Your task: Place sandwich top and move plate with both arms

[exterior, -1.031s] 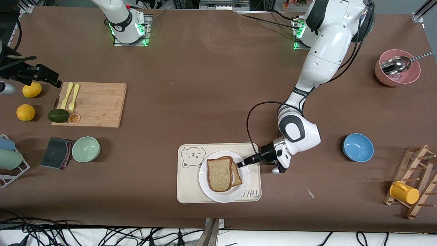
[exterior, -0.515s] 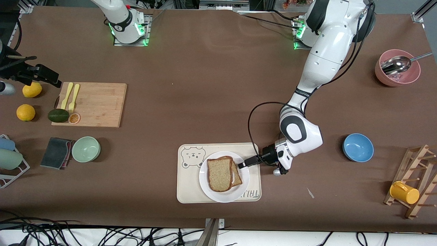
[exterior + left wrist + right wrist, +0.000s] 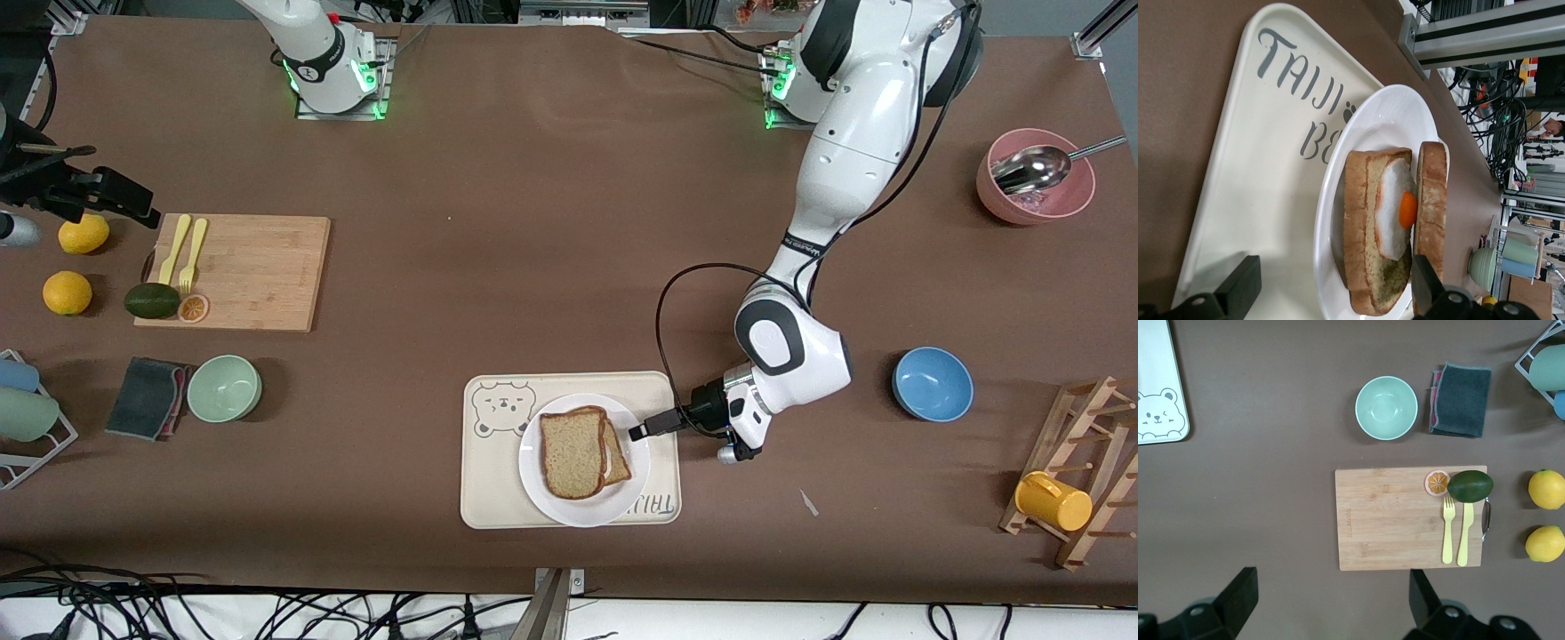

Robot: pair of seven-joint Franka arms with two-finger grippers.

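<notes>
The sandwich top, a speckled brown bread slice, lies on the egg toast on the white plate. The plate stands on a cream bear-print tray. In the left wrist view the sandwich top sits over the toast, with the fried egg showing between them. My left gripper is open and empty at the plate's rim, toward the left arm's end. My right gripper waits open, high over bare table beside the cutting board.
A blue bowl, a pink bowl with a spoon and a wooden rack with a yellow mug stand toward the left arm's end. A green bowl, a cloth, the board and lemons lie toward the right arm's end.
My left gripper has opened, let go of the sandwich top and drawn back a little toward the left arm's end. The bread stays on the toast. The right arm has not moved.
</notes>
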